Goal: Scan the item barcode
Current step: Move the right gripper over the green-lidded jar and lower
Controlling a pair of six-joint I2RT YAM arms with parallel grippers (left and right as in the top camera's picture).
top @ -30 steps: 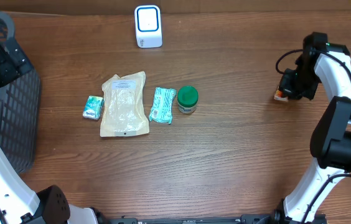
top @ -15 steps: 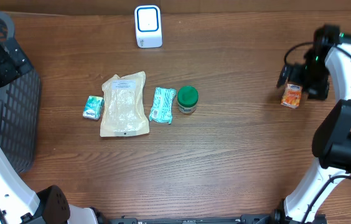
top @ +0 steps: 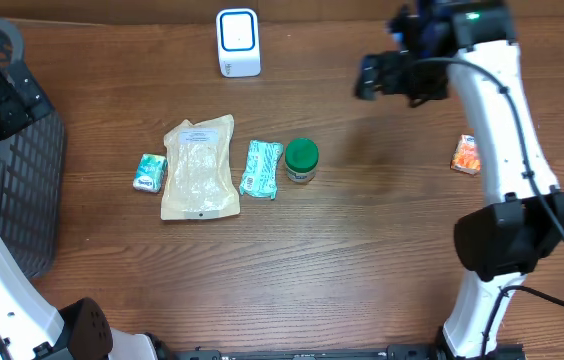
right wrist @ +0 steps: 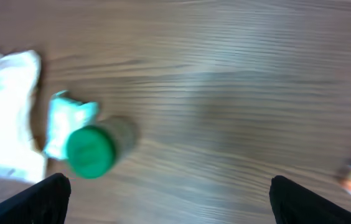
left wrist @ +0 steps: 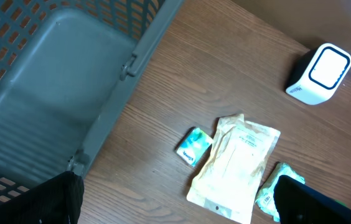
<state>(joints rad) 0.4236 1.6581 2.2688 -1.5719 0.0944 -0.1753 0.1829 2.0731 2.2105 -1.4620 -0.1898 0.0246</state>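
Orange snack packet [top: 466, 155]: lying loose on the brown wooden table [top: 362, 260] near its right edge, in the same spot as half a second ago. A second ago clamped in the right gripper [top: 365, 78], now free and well apart from it. Only a blur at the right edge of the right wrist view.
Row of goods: small teal-and-white packet [top: 149, 172], flat beige pouch with a white label [top: 200, 168], crinkled teal-and-white sachet [top: 261, 169] and small green-lidded jar [top: 301, 160], left to right across mid-table. Unmoved, with sachet and jar just beside each other.
Dark grey slotted plastic basket [top: 22, 190]: at the table's left edge, unmoved. Smooth floor and slotted walls in sight in the left wrist view.
Left gripper [left wrist: 182, 202]: up by the basket, jaws spread wide with nothing between them, as before.
Right gripper: swung left and toward the far side since half a second ago. Jaws wide apart, gripping nothing.
White box-shaped scanner with a blue-rimmed window [top: 238, 42]: farthest back, upright, unmoved, well left of the right gripper.
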